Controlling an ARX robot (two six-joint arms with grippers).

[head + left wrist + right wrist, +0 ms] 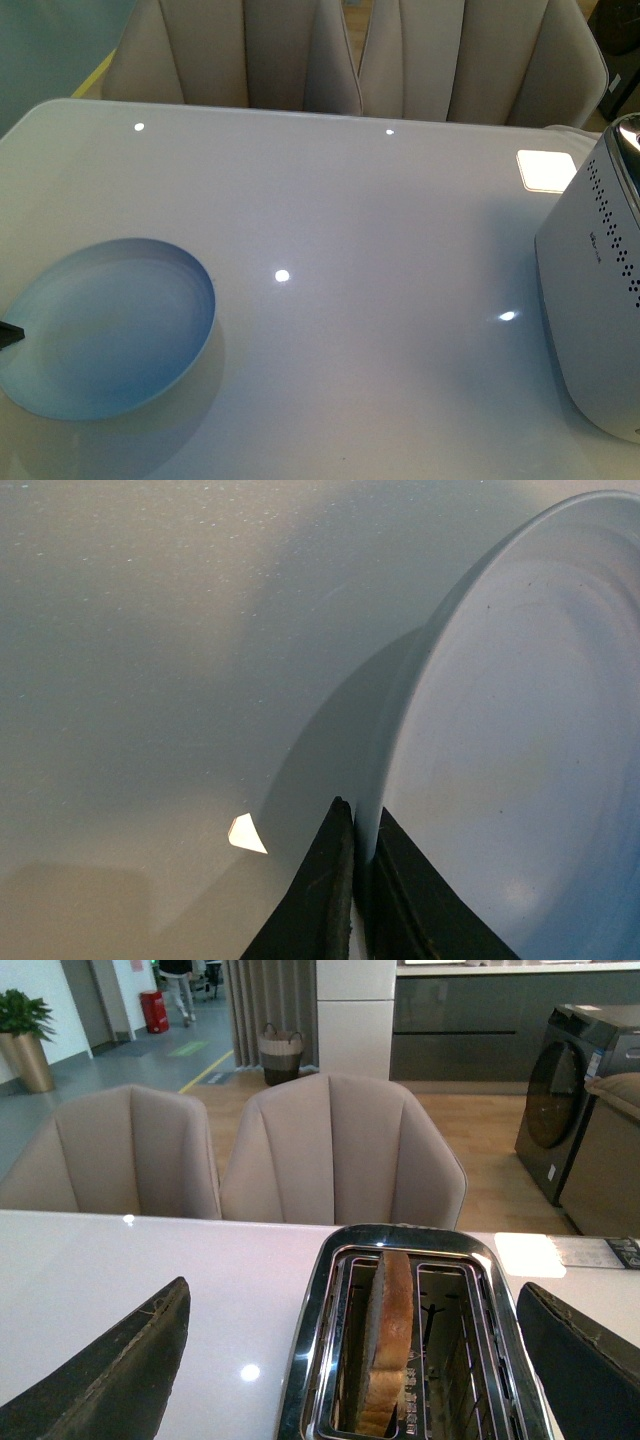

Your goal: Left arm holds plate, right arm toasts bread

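Note:
The pale bluish plate (pixel 110 330) is empty and sits at the table's front left, tipped up on its left side. My left gripper (pixel 360 830) is shut on the rim of the plate (pixel 520 730); only its dark tip (pixel 8 335) shows in the front view. The bread (pixel 388 1340), a brown-crusted slice, stands upright in the left slot of the toaster (pixel 318 1360). My right gripper (pixel 352 1288) hangs open just above the toaster, one finger on either side, with nothing between them. It is out of the front view.
The silver toaster (pixel 600 300) stands at the table's right edge. A white square patch (pixel 546 170) lies on the table behind it. Two beige chairs (pixel 330 50) line the far side of the glossy white table (pixel 350 230).

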